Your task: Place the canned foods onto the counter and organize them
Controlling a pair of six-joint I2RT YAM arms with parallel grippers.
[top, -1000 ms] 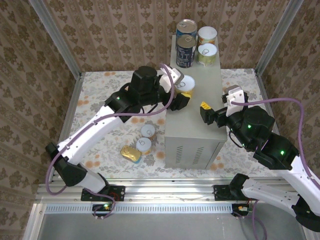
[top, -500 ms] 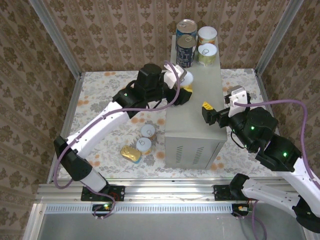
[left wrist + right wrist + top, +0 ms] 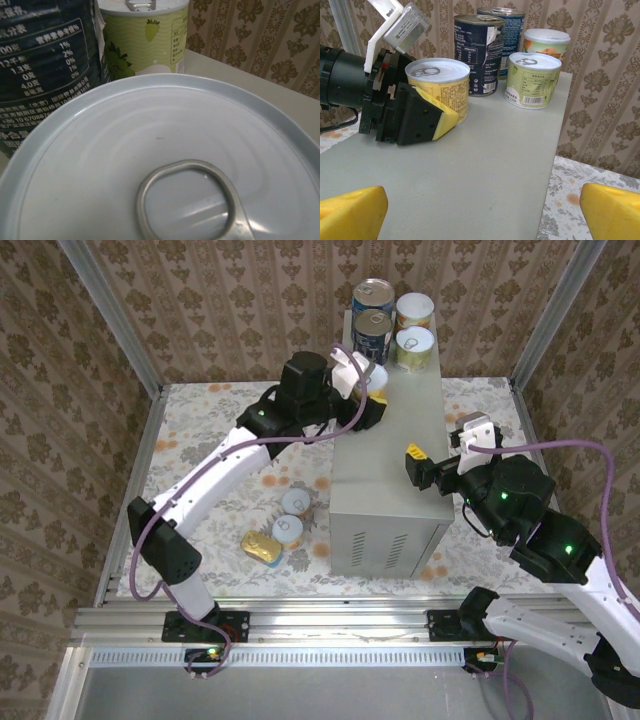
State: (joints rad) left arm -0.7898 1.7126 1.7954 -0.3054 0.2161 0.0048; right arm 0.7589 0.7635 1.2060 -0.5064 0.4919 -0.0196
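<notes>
On the floral floor, at about 8 o'clock from the counter (image 3: 385, 480), two short cans (image 3: 292, 516) and a flat tin (image 3: 262, 546) lie nearer the left arm.

The left pincer (image 3: 370, 398) reaches in from 9 o'clock and is closed partway on a yellow can (image 3: 439, 82), with its near pad pressed to the can's side. The can stands upright on the counter top, long axis vertical. A dark blue can (image 3: 372, 340) is just beside it at 12 o'clock, and a pale green can (image 3: 414, 345) is at 1 o'clock. That closeness governs the next step, I judge: the fingers should open and back out toward 9 o'clock, not forward.

The left wrist view gives the ring-pull lid (image 3: 165, 165) with the blue can's label right behind it. The right wrist view adds the can's foot on the top and a thin gap to the blue can.

The right pincer (image 3: 485, 210) hangs over the counter's 3 o'clock edge, spread wide and empty.
</notes>
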